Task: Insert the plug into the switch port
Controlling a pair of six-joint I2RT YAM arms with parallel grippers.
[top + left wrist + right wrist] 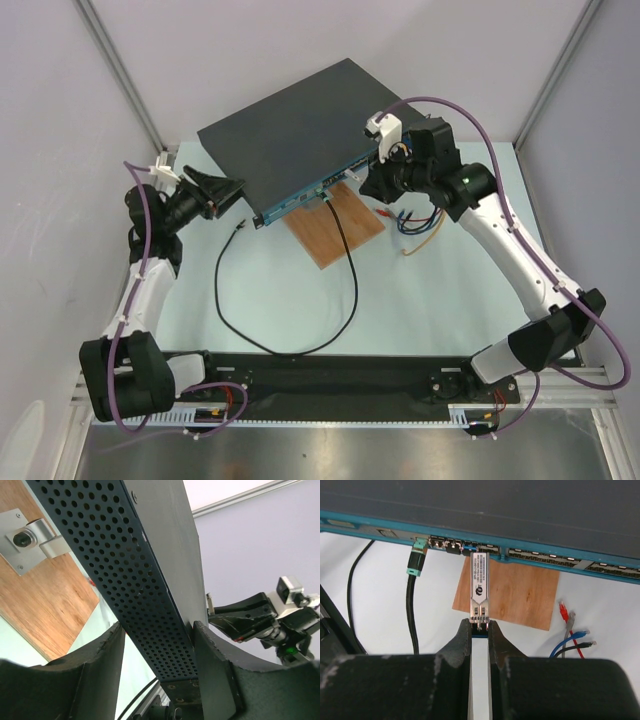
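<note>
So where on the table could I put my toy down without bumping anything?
The widest bare patch lies on the pale table, between the black cable loop and the right arm. A smaller one sits inside the loop. It is crowded along the switch front: wooden board, coloured wires and both arms' fingers.

In the right wrist view the plug's tip meets the switch's port row, but its depth inside cannot be judged. The switch's ends run off frame. The plug's label print is unreadable.
</note>
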